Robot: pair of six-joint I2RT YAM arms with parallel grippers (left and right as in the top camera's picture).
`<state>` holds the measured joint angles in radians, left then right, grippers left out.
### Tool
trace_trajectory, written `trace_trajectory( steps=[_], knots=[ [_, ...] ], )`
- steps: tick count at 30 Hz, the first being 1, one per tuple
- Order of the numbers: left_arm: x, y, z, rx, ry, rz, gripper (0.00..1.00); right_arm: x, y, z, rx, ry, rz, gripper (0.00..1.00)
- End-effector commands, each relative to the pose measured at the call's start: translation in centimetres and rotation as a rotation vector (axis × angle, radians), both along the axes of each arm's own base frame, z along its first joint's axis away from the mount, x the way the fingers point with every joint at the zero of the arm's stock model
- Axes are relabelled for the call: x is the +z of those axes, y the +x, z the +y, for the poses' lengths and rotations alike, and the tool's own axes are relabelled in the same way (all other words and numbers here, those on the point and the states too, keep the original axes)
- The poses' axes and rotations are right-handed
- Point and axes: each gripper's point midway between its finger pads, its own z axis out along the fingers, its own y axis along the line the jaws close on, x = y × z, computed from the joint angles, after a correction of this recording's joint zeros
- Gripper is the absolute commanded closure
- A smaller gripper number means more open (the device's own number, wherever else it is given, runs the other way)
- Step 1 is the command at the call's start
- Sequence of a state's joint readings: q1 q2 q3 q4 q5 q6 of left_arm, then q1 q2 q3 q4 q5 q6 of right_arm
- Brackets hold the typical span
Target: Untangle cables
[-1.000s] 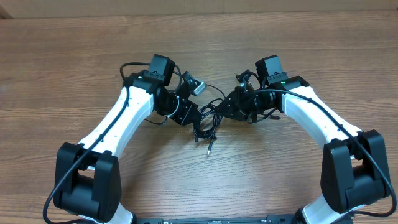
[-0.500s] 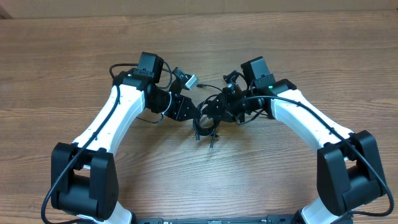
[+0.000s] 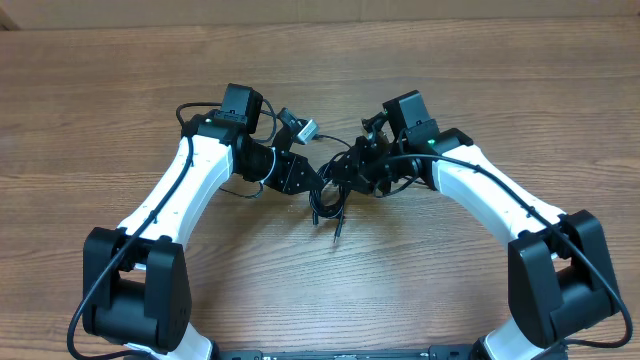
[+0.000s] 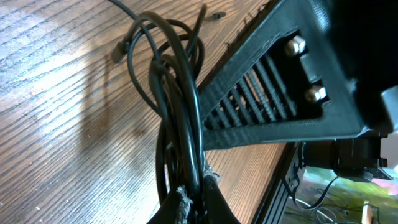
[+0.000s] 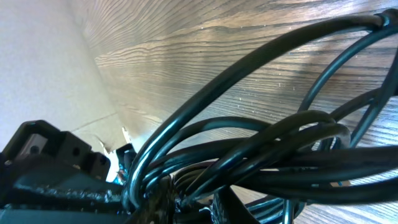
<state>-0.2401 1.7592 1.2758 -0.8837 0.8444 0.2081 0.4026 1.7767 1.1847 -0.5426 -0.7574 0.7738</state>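
Observation:
The cables (image 3: 328,200) are a bunch of thin black cords hanging in loops between my two grippers above the wooden table, with one plug end (image 3: 336,238) trailing toward the front. My left gripper (image 3: 308,183) is shut on the bunch from the left. In the left wrist view its fingertips (image 4: 185,200) pinch several strands of the cables (image 4: 177,93). My right gripper (image 3: 346,172) is partly open around the same bunch from the right. Looped cables (image 5: 261,149) fill the right wrist view and run down between its fingers (image 5: 163,199).
The two grippers stand almost touching; the right gripper's black ribbed body (image 4: 280,87) crowds the left wrist view. Thicker black arm wires (image 3: 205,112) loop behind the left arm. The table's back edge (image 3: 320,24) meets a pale wall.
The right gripper has moved a little closer to the left one, which has stayed almost in place. Over the last half second they have barely moved.

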Motion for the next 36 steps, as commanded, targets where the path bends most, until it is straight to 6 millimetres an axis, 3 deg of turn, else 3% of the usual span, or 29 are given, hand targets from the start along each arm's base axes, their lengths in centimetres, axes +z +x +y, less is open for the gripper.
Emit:
trace_trajectory(
  steps=[1, 6, 9, 13, 17, 22, 27, 28, 33, 36],
  knots=[
    [1.1, -0.4, -1.0, -0.011, -0.086, 0.036, 0.96, -0.5, 0.3, 0.5, -0.020, -0.051, -0.014, 0.82],
    [1.0, -0.4, -1.0, -0.011, -0.086, 0.037, 0.96, -1.6, 0.7, 0.1, -0.066, -0.141, -0.035, 0.85],
    [1.0, -0.4, -0.9, -0.010, -0.082, 0.035, 0.96, -2.6, 1.0, -1.1, -0.103, -0.224, -0.042, 0.96],
    [0.5, -0.3, -0.5, -0.002, -0.046, 0.029, 0.96, -4.0, 0.9, -3.2, -0.147, -0.346, -0.027, 0.96],
    [-0.7, 0.1, 0.4, 0.039, 0.043, 0.038, 0.96, -4.4, 0.9, -3.9, -0.153, -0.390, -0.035, 0.96],
    [-2.7, 1.0, 2.6, 0.162, 0.214, 0.073, 0.96, -4.9, 1.1, -4.8, -0.174, -0.443, -0.043, 0.96],
    [-5.4, 2.1, 8.0, 0.424, 0.545, 0.120, 0.96, -5.1, 1.0, -5.3, -0.176, -0.466, -0.045, 0.96],
    [-5.4, 1.8, 8.3, 0.444, 0.548, 0.148, 0.96, -5.1, 1.1, -5.3, -0.170, -0.470, -0.053, 0.96],
    [-3.1, 0.5, 4.9, 0.306, 0.254, 0.234, 0.96, -5.5, 1.3, -6.4, -0.178, -0.533, -0.074, 0.96],
    [-3.3, 1.2, 6.6, 0.353, 0.266, 0.234, 0.96, -5.6, 1.3, -6.8, -0.184, -0.555, -0.075, 0.96]
  ],
)
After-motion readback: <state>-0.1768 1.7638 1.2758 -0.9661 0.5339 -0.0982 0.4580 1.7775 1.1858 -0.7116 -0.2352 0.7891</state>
